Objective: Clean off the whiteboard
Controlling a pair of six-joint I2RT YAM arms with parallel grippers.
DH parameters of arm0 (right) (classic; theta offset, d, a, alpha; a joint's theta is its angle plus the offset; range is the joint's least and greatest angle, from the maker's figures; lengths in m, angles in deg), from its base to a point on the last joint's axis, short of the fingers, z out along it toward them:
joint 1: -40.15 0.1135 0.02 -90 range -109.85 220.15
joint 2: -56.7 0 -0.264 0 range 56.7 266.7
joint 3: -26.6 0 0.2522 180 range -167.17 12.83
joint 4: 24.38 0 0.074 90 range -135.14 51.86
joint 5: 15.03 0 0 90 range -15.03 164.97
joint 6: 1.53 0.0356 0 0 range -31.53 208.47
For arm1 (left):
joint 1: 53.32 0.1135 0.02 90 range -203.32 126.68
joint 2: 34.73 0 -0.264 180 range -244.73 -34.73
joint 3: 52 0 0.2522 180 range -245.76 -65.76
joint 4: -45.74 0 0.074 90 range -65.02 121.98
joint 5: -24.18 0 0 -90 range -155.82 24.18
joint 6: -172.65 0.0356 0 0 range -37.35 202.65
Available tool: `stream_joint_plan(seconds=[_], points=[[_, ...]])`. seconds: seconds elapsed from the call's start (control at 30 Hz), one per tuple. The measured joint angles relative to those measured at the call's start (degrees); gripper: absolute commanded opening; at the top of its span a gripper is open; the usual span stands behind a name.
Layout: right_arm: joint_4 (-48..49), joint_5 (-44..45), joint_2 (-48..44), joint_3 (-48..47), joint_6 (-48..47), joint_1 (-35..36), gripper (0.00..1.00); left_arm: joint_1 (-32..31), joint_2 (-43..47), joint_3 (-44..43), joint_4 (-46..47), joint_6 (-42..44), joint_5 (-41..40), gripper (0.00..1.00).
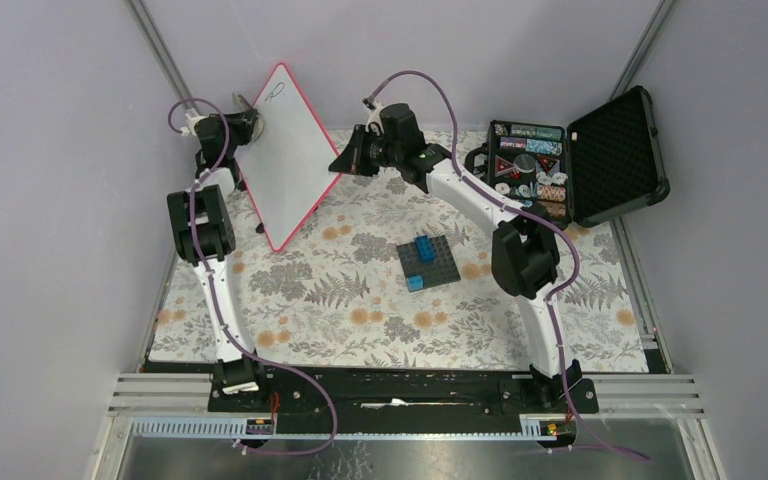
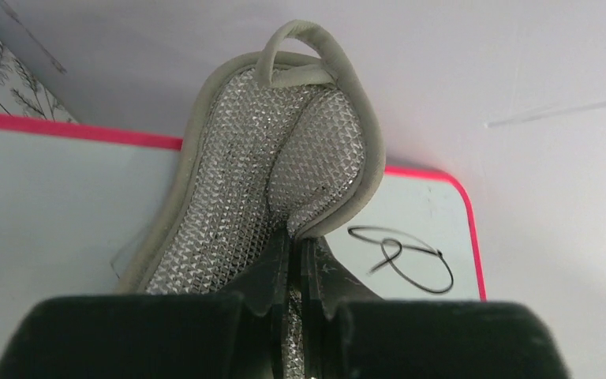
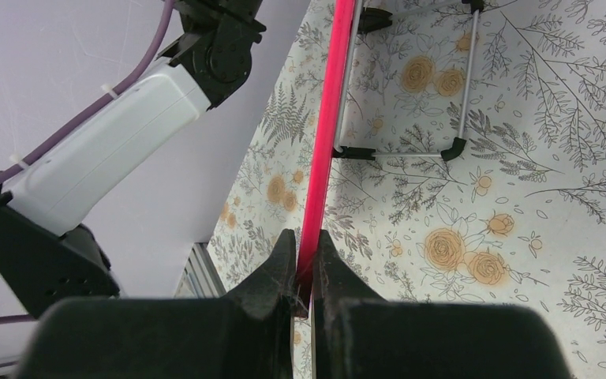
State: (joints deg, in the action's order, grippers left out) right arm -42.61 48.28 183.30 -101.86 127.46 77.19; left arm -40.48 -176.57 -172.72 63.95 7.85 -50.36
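The whiteboard (image 1: 285,160), white with a red-pink frame, stands tilted on edge at the back left of the table. A black scribble (image 1: 275,93) sits near its top corner and also shows in the left wrist view (image 2: 404,260). My left gripper (image 1: 238,125) is in front of the board's upper left side, shut on a silver mesh pad with grey trim (image 2: 276,174); the pad lies against the board just left of the scribble. My right gripper (image 1: 345,160) is shut on the board's red right edge (image 3: 327,118), with the frame pinched between the fingers (image 3: 280,260).
A dark baseplate with blue bricks (image 1: 428,262) lies mid-table. An open black foam-lined case (image 1: 610,155) full of small items stands at the back right. The board's wire stand legs (image 3: 465,79) rest on the floral cloth (image 1: 340,300). Walls close in on both sides.
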Motion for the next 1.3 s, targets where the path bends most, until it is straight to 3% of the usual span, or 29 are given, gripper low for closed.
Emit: stream_joint_plan(seconds=[0.23, 0.5, 0.73, 1.03, 1.3], points=[[-1.51, 0.15, 0.44, -1.53, -0.57, 0.33, 0.00, -0.46, -4.85, -9.68, -4.76, -0.92, -2.43, 0.00], [-3.15, 0.13, 0.81, -2.69, -1.22, 0.37, 0.00, -6.64, -5.77, -20.13, -7.13, -0.96, -9.09, 0.00], [-4.98, -0.55, 0.96, -2.69, -0.26, 0.55, 0.00, -11.76, -5.66, -22.40, -4.90, -0.17, -13.38, 0.00], [-4.90, -0.79, 0.96, -2.69, -0.42, 0.59, 0.00, -8.52, -5.57, -20.68, -3.72, -0.26, -10.47, 0.00], [-3.50, -1.29, 0.70, -1.42, -1.77, 0.63, 0.00, -1.33, -7.21, -15.78, -3.65, -4.02, -8.24, 0.00]])
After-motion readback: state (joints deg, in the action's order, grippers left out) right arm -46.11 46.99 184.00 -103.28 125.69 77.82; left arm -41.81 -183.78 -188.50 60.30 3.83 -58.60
